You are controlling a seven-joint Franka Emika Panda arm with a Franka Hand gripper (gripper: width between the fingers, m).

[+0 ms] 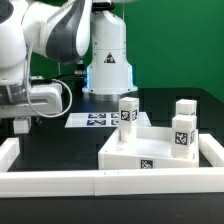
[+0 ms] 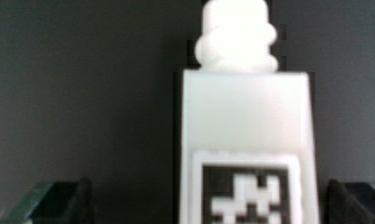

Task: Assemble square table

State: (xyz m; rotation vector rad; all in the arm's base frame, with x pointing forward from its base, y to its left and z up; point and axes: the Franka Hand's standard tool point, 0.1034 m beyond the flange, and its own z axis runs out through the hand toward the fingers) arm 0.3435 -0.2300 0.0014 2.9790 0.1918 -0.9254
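Between the jaws [image 2: 205,203], which stand spread wide with nothing held, lies a small white rectangular plastic leg block [image 2: 248,140] bearing a black-and-white square tag [image 2: 255,186] at the near end and a knobbed white threaded stud [image 2: 237,38] at the far end; the two dark fingertips [image 2: 56,203] flank the tagged end, each apart from the block, with black desk [image 2: 77,90] showing on either side. In the exterior view the arm's wrist sits at that view's left edge, where this leg shows just below the gripper but the fingertips are hard to make out, so the wrist view better shows the grasp geometry. The large white square plastic slab with raised rim [image 1: 140,155] rests well apart from the jaws, toward the exterior view's right, with three tagged leg blocks [image 1: 128,111] standing on or beside it; whether they are screwed in cannot be told. The step in hand appears to be the pick-up of the remaining leg. To do it well, the block's long axis should stay centred in the gap and square to it, so that both pads meet the flat side faces together and do not nudge the part askew. Closing over the tagged body, not the stud, would leave the thread free for later insertion. A low, level descent before closure would probably guard against a tilted hold.
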